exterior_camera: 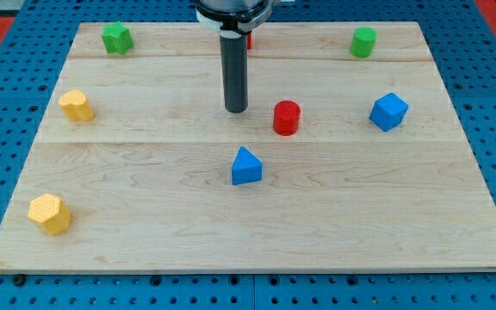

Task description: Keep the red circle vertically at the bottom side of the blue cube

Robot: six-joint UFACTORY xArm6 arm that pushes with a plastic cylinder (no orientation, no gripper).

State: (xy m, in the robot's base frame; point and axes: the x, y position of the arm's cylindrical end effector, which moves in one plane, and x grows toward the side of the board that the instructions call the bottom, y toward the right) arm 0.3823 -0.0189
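Note:
The red circle (pixel 287 117), a short red cylinder, stands near the middle of the wooden board (pixel 257 232). The blue cube (pixel 388 111) sits to its right, at about the same height in the view, with a clear gap between them. My tip (pixel 236 110) is on the board just left of the red circle, a short gap away and not touching it. A blue triangle block (pixel 246 166) lies below the tip and the red circle.
A green block (pixel 117 38) is at the top left and a green cylinder (pixel 363 41) at the top right. Two yellow blocks sit at the left (pixel 76 105) and bottom left (pixel 49 213). A red block (pixel 249 40) is mostly hidden behind the rod.

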